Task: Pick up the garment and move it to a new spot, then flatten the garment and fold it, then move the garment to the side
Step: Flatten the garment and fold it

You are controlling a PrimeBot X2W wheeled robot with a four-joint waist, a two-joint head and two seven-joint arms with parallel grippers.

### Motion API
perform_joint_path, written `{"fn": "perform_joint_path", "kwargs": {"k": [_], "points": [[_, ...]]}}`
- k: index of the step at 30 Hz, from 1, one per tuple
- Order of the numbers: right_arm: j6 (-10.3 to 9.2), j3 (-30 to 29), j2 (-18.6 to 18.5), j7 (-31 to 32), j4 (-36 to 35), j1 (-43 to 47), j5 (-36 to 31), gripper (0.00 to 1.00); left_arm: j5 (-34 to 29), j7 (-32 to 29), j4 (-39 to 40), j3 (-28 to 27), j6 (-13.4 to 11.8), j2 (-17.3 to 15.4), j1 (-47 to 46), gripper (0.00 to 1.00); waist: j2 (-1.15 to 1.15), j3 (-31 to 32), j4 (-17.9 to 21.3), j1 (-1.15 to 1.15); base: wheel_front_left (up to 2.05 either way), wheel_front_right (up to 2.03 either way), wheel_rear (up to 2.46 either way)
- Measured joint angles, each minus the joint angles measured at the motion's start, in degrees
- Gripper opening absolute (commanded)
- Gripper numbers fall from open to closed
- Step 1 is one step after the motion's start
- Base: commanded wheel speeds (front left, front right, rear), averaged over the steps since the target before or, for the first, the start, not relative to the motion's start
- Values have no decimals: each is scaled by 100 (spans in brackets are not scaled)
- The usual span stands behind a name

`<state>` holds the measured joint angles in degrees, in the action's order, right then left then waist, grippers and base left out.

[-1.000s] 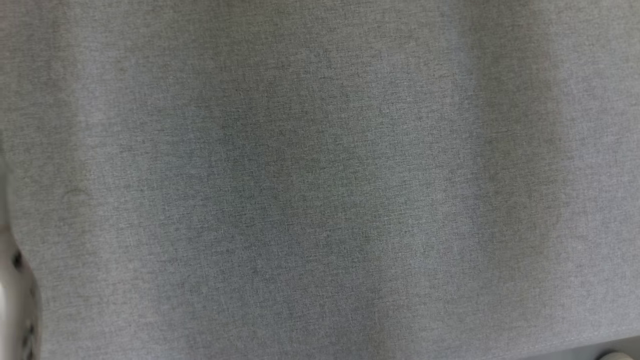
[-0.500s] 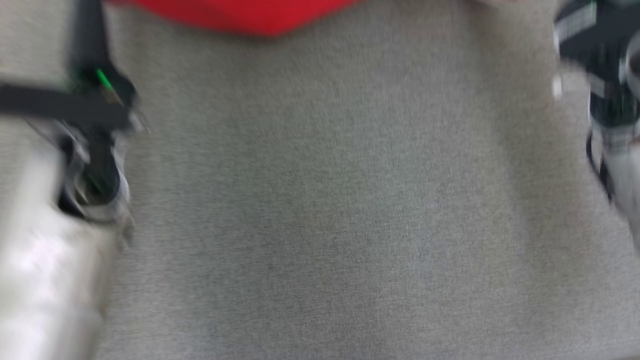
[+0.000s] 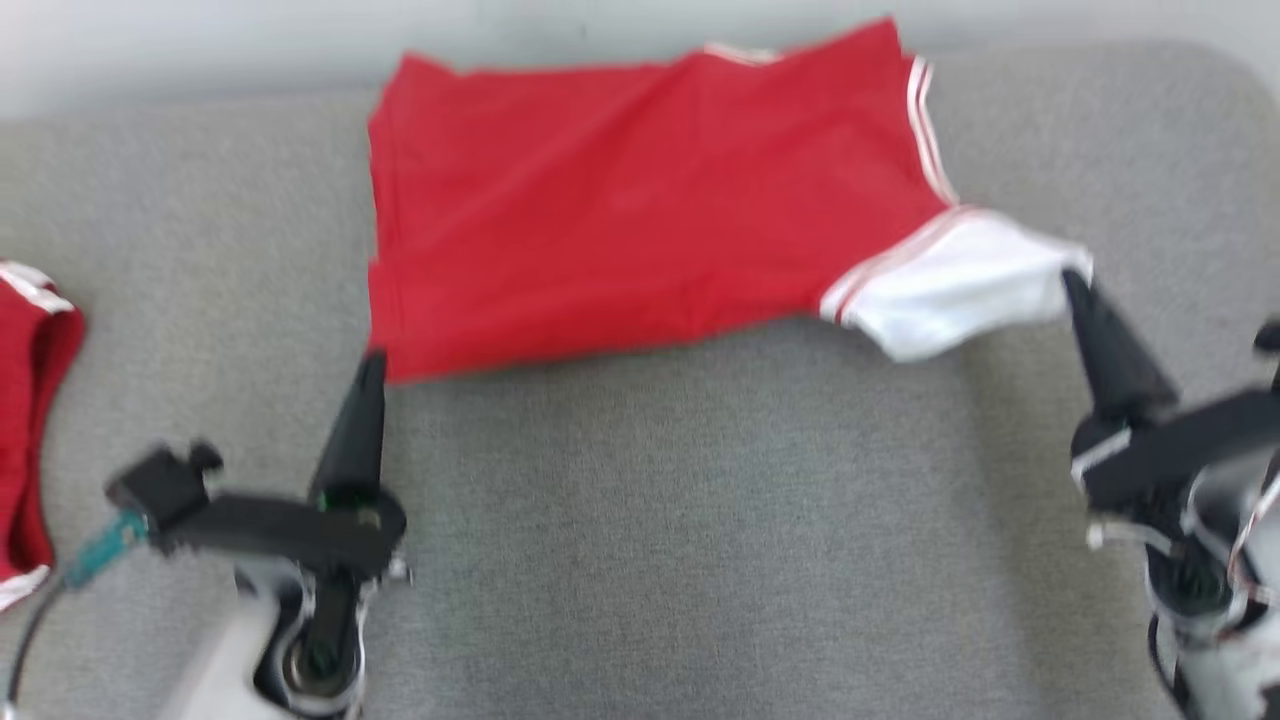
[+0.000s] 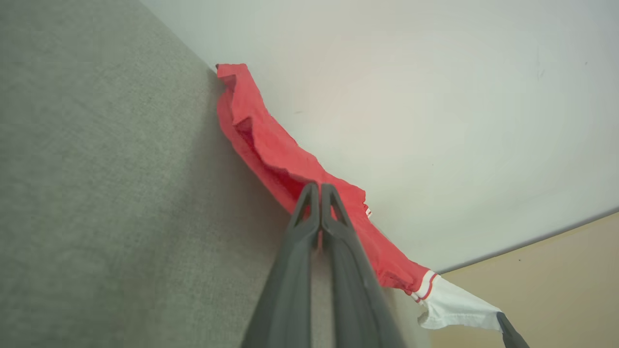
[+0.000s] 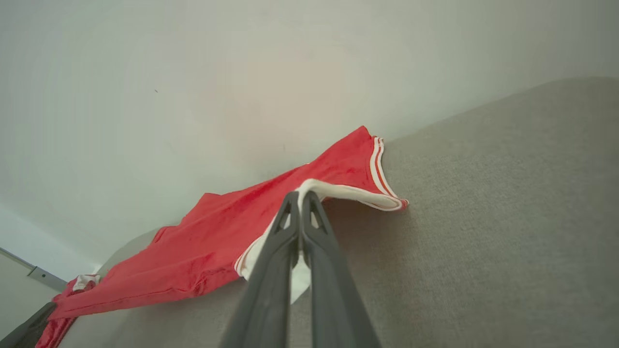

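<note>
A: What sort of place is this?
B: A plain indoor room; home or lab, I cannot tell.
A: What shows it?
B: A worktop (image 3: pixel 640 560) covered in grey woven cloth, rounded at its far right corner, stands against a bare pale wall (image 3: pixel 200 50). In the left wrist view a beige surface (image 4: pixel 556 290) meets that wall along a thin grey strip (image 4: pixel 532 239).

The red garment (image 3: pixel 640 200) is held stretched between both grippers at the far edge of the grey surface, its near edge lifted. Its white, stripe-trimmed sleeve (image 3: pixel 950 290) sticks out rightward, slightly lifted.
</note>
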<state>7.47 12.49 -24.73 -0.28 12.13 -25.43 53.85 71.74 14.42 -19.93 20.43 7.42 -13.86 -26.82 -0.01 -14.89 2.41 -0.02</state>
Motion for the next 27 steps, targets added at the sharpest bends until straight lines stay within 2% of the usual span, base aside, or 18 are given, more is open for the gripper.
{"fn": "perform_joint_path", "kwargs": {"k": [9,16,21,27], "points": [[0,-1107,745,1169,-531,1586,-686,0,-198,46,5,114,1,-45,1090,0,0,573,-17,0,0,0,0],[0,-1812,1270,2661,-996,2485,-1215,0,-510,55,31,162,7,-67,1609,0,0,780,-41,1,0,0,0],[0,-2151,1671,3587,-1523,2862,-1529,0,-670,56,122,92,-174,-102,1930,0,1,830,-18,2,0,0,0],[0,-2576,1917,4312,-1976,3176,-1746,0,-768,56,272,76,-296,-177,2230,0,0,896,-10,2,0,0,0]]}}
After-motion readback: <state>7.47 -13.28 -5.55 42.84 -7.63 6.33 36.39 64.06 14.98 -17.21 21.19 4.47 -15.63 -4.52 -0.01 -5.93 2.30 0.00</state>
